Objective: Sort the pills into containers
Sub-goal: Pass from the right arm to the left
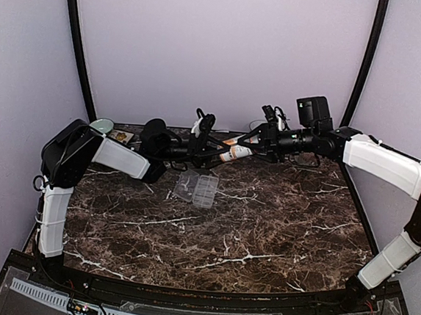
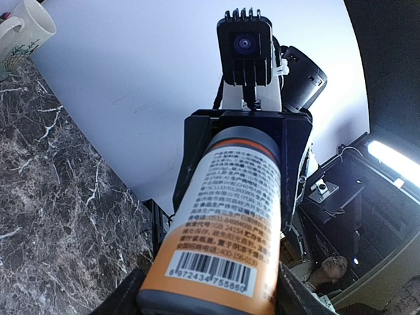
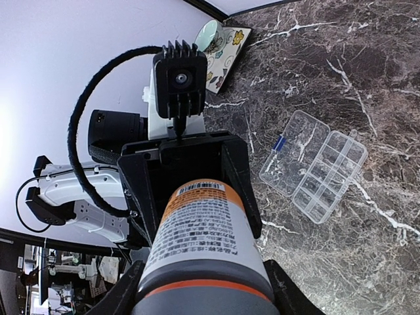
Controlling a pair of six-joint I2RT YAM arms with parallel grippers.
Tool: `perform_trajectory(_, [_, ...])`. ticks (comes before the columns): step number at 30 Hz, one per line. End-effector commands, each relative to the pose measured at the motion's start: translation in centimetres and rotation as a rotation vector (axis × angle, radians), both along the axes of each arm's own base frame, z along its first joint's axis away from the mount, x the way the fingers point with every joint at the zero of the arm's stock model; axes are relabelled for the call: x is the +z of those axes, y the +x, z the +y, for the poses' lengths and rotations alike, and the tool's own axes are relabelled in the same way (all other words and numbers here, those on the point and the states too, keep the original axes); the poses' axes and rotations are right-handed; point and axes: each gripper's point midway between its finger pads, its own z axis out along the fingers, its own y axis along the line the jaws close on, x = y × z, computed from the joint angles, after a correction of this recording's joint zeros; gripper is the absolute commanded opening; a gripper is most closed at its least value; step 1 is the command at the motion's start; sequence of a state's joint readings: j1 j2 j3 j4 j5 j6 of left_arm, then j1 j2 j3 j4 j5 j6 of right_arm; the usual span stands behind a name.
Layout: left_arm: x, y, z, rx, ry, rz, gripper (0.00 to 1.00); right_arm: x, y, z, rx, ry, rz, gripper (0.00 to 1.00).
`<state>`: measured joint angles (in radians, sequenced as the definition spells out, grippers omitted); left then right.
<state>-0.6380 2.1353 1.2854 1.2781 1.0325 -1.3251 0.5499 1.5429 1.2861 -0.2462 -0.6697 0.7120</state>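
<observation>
I've got the pill bottle (image 2: 230,210) held off the marble table (image 1: 262,236): left gripper (image 2: 209,295) clamped on its barcode end, right gripper (image 3: 200,292) gripping the cap end, open organizer box (image 1: 197,188) lying nearby.

Orange-and-white labelled bottle (image 2: 226,216) aloft over dark marble table (image 1: 263,228), cream mug (image 2: 23,29) near its back edge.

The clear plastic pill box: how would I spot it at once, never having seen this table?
Look at the dark marble table, just nearer than the orange-labelled bottle held in mid-air. The pill box lies flat there, lid open. It alone is see-through, divided into small compartments.
</observation>
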Motion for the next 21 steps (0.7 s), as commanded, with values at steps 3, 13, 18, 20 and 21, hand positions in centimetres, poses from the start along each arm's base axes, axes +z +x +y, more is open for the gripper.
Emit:
perform_trajectory(3, [1.76, -0.46, 0.8, -0.011, -0.041, -0.067, 0.58, 0.23, 0.13, -0.33, -0.014, -0.019, -0.03, 0.55])
perform_trajectory(13, [1.35, -0.21, 0.98, -0.01, -0.029, -0.069, 0.56, -0.29, 0.41, -0.47, -0.011, -0.029, -0.025, 0.64])
perform_trajectory(18, [1.36, -0.18, 0.98, -0.005, -0.026, -0.074, 0.54, -0.25, 0.47, -0.61, -0.013, -0.031, -0.027, 0.66])
perform_trajectory(20, [1.47, -0.2, 0.97, -0.006, -0.025, -0.079, 0.51, -0.2, 0.49, -0.66, -0.015, -0.032, -0.029, 0.66])
perform_trajectory(21, [1.49, -0.21, 0.97, -0.007, -0.024, -0.078, 0.5, -0.23, 0.52, -0.7, -0.016, -0.033, -0.03, 0.66])
